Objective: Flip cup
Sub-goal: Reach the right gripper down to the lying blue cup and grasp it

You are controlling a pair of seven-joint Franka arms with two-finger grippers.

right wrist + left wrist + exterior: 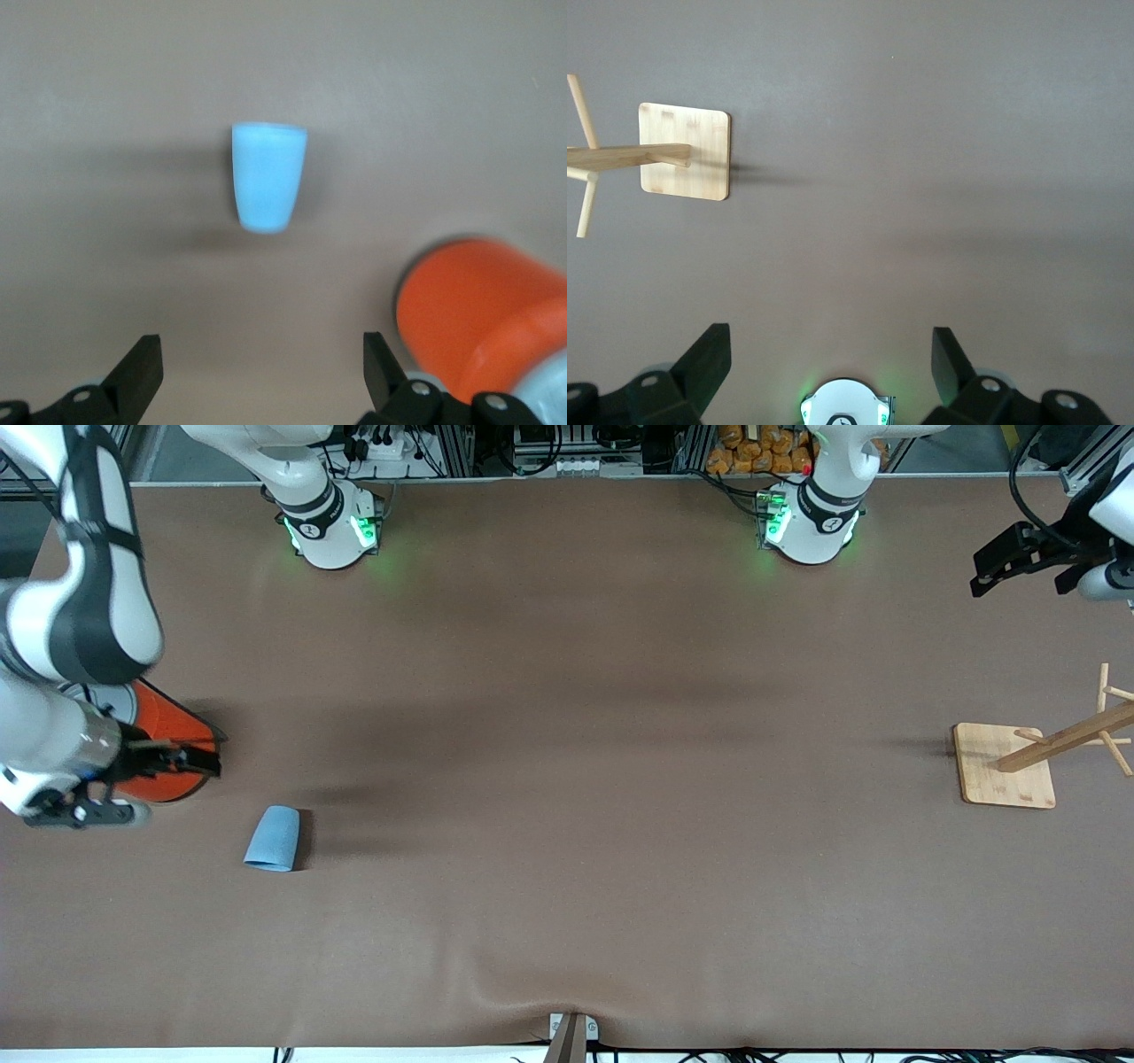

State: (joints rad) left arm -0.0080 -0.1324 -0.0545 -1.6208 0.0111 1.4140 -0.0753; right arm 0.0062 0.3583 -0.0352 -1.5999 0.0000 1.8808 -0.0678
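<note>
The cup [274, 838] lies on its side on the brown surface [567, 779], toward the right arm's end. I place everything else from it. The orange can [173, 757] stands near the cup, farther from the front camera and closer to the right arm's end of the surface; the two do not touch.

The right tool [190, 760] is in the air over the can, beside the cup and apart from it. In the right wrist view its two fingers [142, 367] are spread wide, released, with nothing between them; the cup [268, 177] shows ahead of them on bare surface, and the can [478, 319] sits off to one side.

The left tool [1005, 562] waits well apart from the cup, in the air over the left arm's end of the surface. Its fingers [709, 359] are also spread and hold nothing. A wooden rack [1005, 766] on a square base stands at that same end, well apart from the cup, and shows again in the left wrist view [685, 152].
</note>
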